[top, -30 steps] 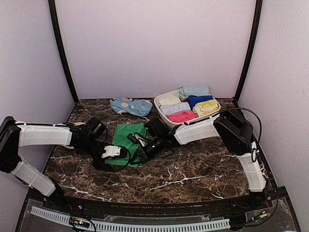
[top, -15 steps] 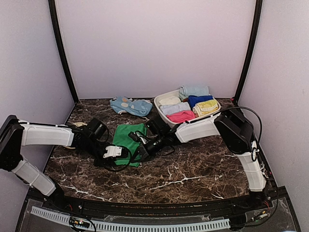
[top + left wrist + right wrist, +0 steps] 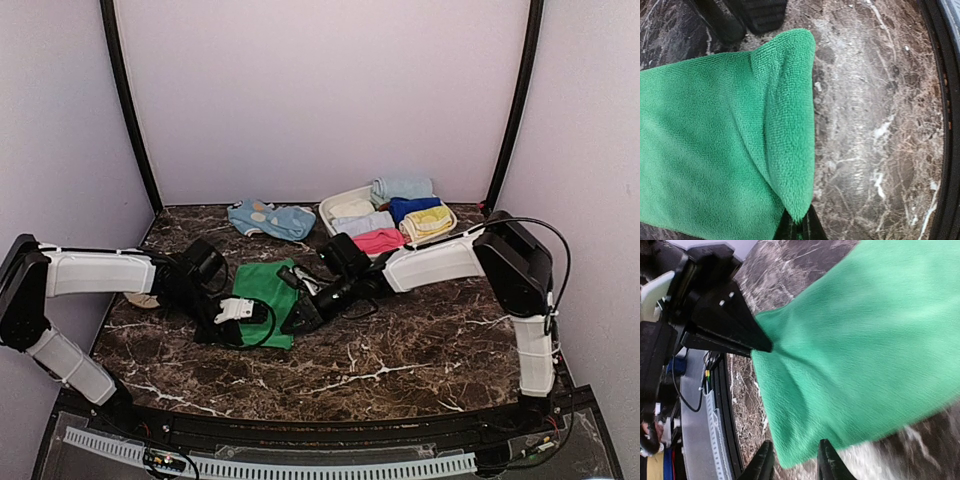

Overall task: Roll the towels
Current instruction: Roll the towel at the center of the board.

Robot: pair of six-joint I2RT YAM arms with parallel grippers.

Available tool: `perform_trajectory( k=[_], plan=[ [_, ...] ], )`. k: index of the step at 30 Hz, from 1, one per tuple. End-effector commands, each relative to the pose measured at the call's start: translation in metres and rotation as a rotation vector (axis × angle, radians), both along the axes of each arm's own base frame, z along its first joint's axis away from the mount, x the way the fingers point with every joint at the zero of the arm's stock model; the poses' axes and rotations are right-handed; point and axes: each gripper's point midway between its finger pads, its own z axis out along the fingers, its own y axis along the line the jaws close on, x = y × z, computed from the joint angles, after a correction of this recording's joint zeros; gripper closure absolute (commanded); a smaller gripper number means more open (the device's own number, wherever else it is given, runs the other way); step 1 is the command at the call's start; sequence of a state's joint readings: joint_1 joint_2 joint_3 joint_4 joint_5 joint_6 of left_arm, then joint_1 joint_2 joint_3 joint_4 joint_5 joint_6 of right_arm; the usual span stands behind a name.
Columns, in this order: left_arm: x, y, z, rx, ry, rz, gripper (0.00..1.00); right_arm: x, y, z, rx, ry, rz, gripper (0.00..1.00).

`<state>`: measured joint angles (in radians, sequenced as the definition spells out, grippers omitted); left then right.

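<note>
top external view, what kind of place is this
Probably a robot test booth: plain pale walls close in a dark marble-patterned table, and two white-and-black robot arms are mounted at its near edge.

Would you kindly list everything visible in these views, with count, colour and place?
green towel: one, bright green, table centre, one corner pinched up
blue cloth: one, light blue with pale spots, back of table
basket: one, white, back right
rolled cloths: about six, mixed colours, in the basket
tan disc: one, tan, under the left arm, partly hidden
table: one, dark veined marble, under everything
left gripper: one, black, shut on the green towel's corner
right gripper: one, black, open at the towel's edge
</note>
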<state>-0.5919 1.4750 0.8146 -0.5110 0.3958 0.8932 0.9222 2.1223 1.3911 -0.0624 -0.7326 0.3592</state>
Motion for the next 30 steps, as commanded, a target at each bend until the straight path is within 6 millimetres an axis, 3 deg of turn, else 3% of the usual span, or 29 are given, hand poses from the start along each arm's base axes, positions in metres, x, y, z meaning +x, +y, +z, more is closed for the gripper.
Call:
perform_trajectory(
  k=[1, 4, 5, 7, 8, 10, 11, 14, 17, 20, 23, 27, 30],
  plan=[
    [-0.040, 0.003, 0.016, -0.036, 0.188, -0.011, 1.00, 0.025, -0.025, 0.032, 0.017, -0.307, -0.070, 0.58],
    [-0.048, 0.004, 0.015, -0.030, 0.253, -0.005, 1.00, 0.036, -0.046, 0.047, 0.002, -0.519, -0.163, 0.50],
    [-0.050, 0.005, 0.013, -0.026, 0.273, -0.005, 1.00, 0.036, -0.053, 0.057, 0.015, -0.616, -0.186, 0.43],
    [-0.048, 0.005, 0.010, -0.017, 0.312, 0.005, 1.00, 0.039, -0.067, 0.076, 0.011, -0.828, -0.245, 0.22],
    [-0.046, 0.006, 0.008, -0.012, 0.331, 0.018, 1.00, 0.041, -0.073, 0.089, 0.020, -0.887, -0.290, 0.03],
    [-0.040, 0.006, 0.007, -0.020, 0.382, 0.044, 1.00, 0.055, -0.088, 0.111, 0.019, -0.938, -0.445, 0.00],
    [-0.035, 0.005, 0.007, -0.030, 0.413, 0.061, 1.00, 0.071, -0.104, 0.119, -0.018, -0.946, -0.586, 0.00],
    [-0.021, 0.006, 0.004, -0.035, 0.496, 0.119, 1.00, 0.067, -0.111, 0.113, 0.022, -0.850, -0.565, 0.00],
    [-0.012, 0.009, -0.002, -0.023, 0.535, 0.160, 1.00, 0.038, -0.096, 0.107, 0.142, -0.868, -0.382, 0.00],
    [-0.006, 0.012, -0.010, -0.005, 0.518, 0.183, 1.00, 0.003, -0.072, 0.089, 0.124, -0.993, -0.186, 0.00],
    [-0.001, 0.015, -0.018, 0.019, 0.497, 0.203, 1.00, -0.017, -0.046, 0.071, 0.128, -0.978, -0.051, 0.04],
    [0.003, 0.016, -0.023, 0.037, 0.483, 0.221, 1.00, -0.028, -0.015, 0.064, 0.187, -0.921, 0.008, 0.17],
    [0.001, 0.014, -0.019, 0.017, 0.486, 0.215, 1.00, -0.029, 0.006, 0.059, 0.236, -0.857, 0.004, 0.20]
  ],
)
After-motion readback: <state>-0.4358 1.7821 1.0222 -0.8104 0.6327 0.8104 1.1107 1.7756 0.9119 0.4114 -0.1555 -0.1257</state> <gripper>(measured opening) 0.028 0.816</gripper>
